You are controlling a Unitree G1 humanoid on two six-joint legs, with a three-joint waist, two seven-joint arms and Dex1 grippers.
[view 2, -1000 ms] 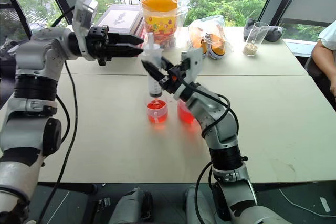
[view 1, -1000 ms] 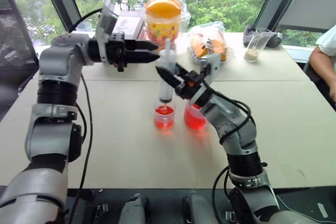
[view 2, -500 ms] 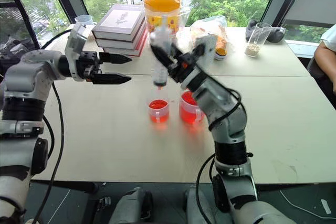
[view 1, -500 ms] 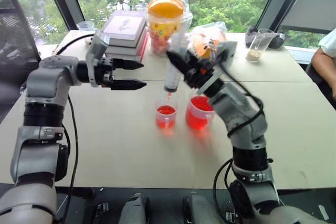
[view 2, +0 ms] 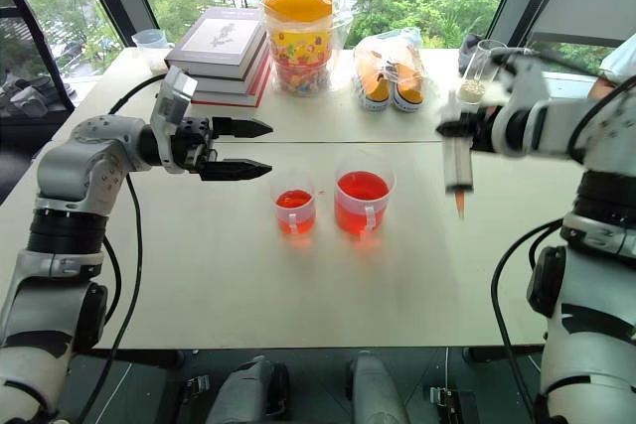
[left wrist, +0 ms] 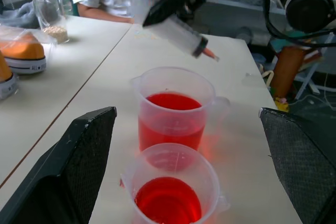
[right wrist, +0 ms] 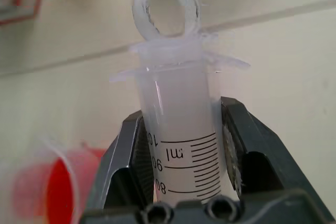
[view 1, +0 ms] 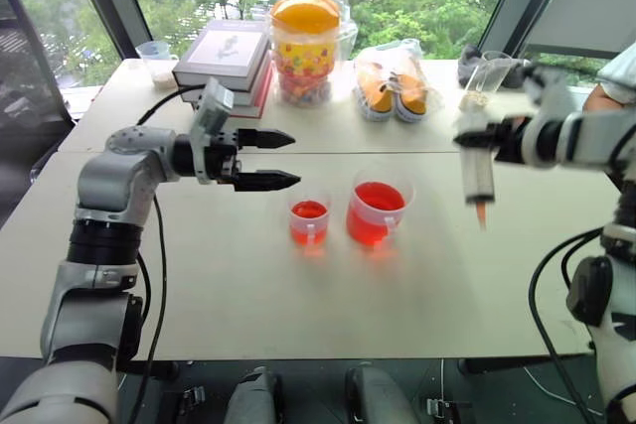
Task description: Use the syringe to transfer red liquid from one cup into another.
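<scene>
A pale beige table (view 1: 248,295) carries a wide handled clear measuring cup (view 1: 377,213) of red liquid (view 1: 379,197) beside a smaller clear red-filled cup (view 1: 309,220), both just beyond the left gripper's black fingertips (view 1: 288,180). Stacked books (view 1: 227,59), a yellow-lidded candy jar (view 1: 306,47), bagged orange shoes (view 1: 394,83) and a clear glass (view 1: 484,78) stand farther off.

Silver-grey jointed arms, black cables, black fingers (view 1: 266,159)
</scene>
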